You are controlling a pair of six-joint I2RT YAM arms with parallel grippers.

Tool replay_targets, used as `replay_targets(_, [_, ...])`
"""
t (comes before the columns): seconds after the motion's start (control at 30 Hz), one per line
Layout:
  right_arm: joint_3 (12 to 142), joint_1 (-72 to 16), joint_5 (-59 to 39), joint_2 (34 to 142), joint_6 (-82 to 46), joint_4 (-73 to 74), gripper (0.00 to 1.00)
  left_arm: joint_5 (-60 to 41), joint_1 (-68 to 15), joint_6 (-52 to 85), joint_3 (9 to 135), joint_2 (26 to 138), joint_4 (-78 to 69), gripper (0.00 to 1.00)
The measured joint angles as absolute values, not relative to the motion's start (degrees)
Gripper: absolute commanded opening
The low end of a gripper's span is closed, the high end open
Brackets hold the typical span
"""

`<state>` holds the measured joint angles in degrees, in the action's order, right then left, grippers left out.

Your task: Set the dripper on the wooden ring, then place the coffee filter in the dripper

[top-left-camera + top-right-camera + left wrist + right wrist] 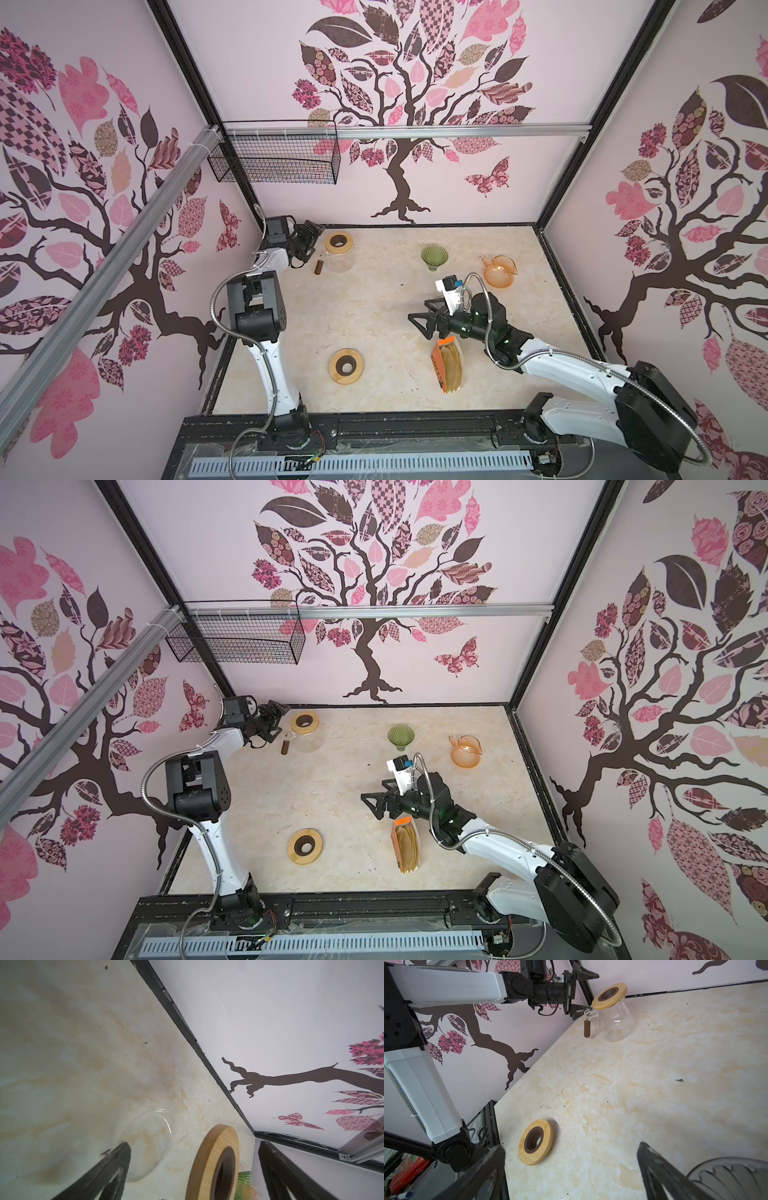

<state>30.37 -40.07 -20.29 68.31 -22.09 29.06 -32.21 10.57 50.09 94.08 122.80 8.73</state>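
Observation:
The green ribbed glass dripper (434, 255) (401, 736) stands upright at the back middle of the marble table, with nothing in it. Brown paper coffee filters (451, 365) (408, 845) lie in an opened orange packet (437, 361) at the front right. My right gripper (417, 328) (370, 807) (571, 1147) hovers open and empty just behind the packet, pointing left. My left gripper (311, 237) (275, 717) (194, 1146) stands open at the back left, beside a clear glass carafe (343, 264) (614, 1022). A sliver of the dripper (244, 1184) shows in the left wrist view.
A wooden ring (338, 242) (207, 1157) sits on the carafe's mouth. Another wooden ring (347, 365) (535, 1141) lies flat at the front left. An orange glass server (498, 270) stands back right. A ribbed glass rim (726, 1178) shows near my right gripper. A wire basket (274, 158) hangs on the back wall.

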Motion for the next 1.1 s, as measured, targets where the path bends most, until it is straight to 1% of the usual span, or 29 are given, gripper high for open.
replay_targets(0.3, [30.4,-40.2,-19.8,68.3,-21.6,28.4,1.0,-37.3,10.7,49.7,101.4,130.0,9.8,0.98])
replay_targets(0.6, [30.5,-40.4,-19.6,68.3,-21.4,28.1,1.0,-42.5,10.7,52.8,104.5,134.3,8.7,0.98])
replay_targets(1.1, [30.5,-40.9,-18.9,68.3,-20.7,27.6,1.0,-45.3,8.3,56.7,105.4,134.8,5.8,0.98])
